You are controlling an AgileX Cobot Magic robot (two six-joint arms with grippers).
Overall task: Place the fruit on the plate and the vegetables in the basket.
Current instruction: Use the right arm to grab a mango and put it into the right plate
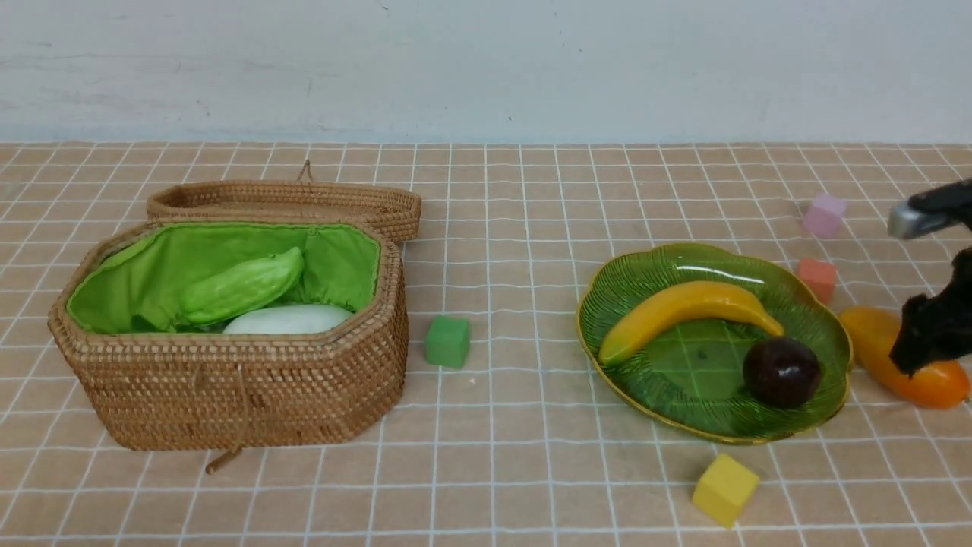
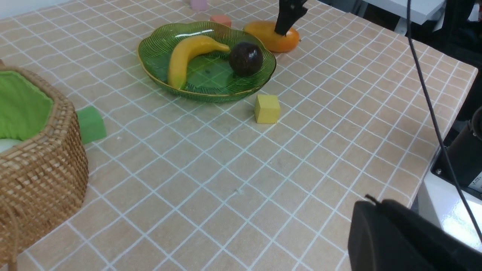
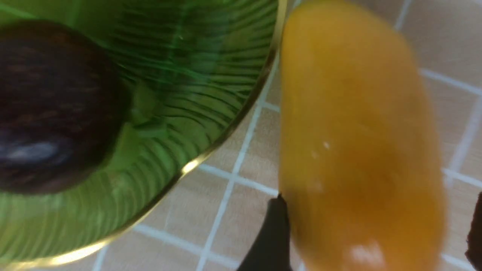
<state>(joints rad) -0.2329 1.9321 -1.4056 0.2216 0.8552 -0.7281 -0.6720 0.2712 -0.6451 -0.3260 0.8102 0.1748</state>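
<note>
Straddling the mango (image 1: 881,334) with spread fingers (image 3: 275,233), the right gripper (image 1: 930,346) readies a pinch on the last fruit lying on the tabletop (image 1: 531,425) just right of the plate (image 1: 645,273), while the left gripper (image 2: 399,237), fingers pressed together, waits aside.

We count three fruits: banana (image 1: 687,311), mangosteen (image 1: 781,371), mango (image 1: 881,342); two vegetables showing in one basket (image 1: 228,395); one plate (image 1: 630,289); four foam cubes.
</note>
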